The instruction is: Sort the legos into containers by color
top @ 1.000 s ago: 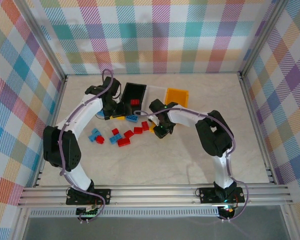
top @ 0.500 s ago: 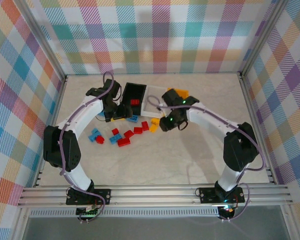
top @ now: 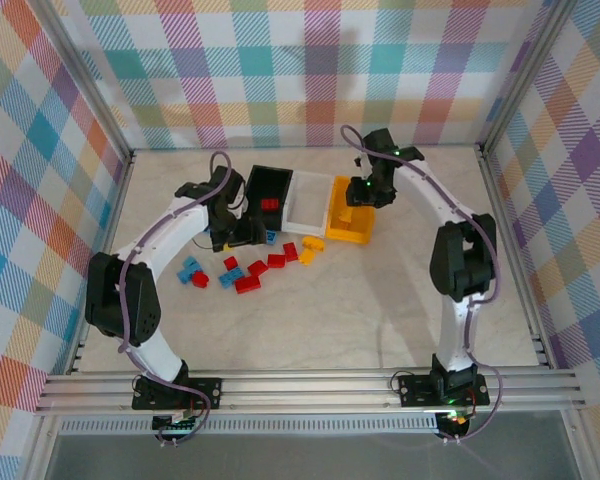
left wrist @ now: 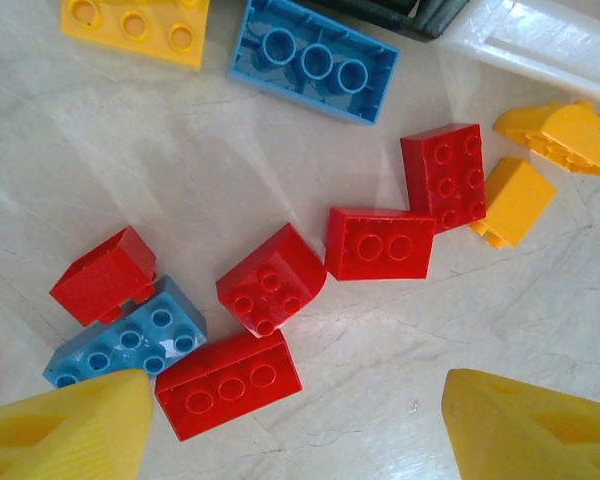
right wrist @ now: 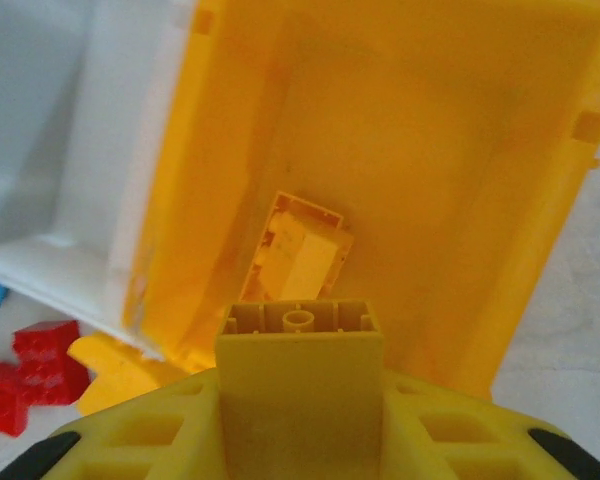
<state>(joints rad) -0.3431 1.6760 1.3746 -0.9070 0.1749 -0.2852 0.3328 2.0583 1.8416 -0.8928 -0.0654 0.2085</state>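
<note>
Yellow fingers [left wrist: 65, 430] of the left gripper [left wrist: 292, 405] stand wide apart with nothing between them, over the loose bricks on the pale marbled table [left wrist: 400, 340]. From above, this gripper sits just in front of the black bin [top: 256, 180], near its left front corner.

Just beyond the left finger lie a long red brick [left wrist: 228, 385] and a light blue brick [left wrist: 130, 345], the two touching. A small red brick [left wrist: 105, 275] rests against the light blue one. Further right come a rounded red brick [left wrist: 270, 280], a two-stud red brick [left wrist: 378, 243] and a square red brick [left wrist: 443, 175], laid corner to corner in a loose chain. Two yellow bricks [left wrist: 515, 200] lie at the right end of the chain. A big blue brick [left wrist: 315, 55] lies close to the black bin's front edge, with a yellow plate [left wrist: 135, 25] to its left.

The three bins stand side by side in a row at the back of the table. The black bin holds a red brick [top: 270, 204]. The white bin [top: 308, 200] is in the middle, its wall touching the yellow bin [right wrist: 540, 220] on the right.

The right gripper [top: 363, 196] hangs over the yellow bin and is closed on an upright yellow brick [right wrist: 300, 370], held above the bin's open top. Another yellow piece [right wrist: 300, 255] lies on the floor of that bin.
</note>
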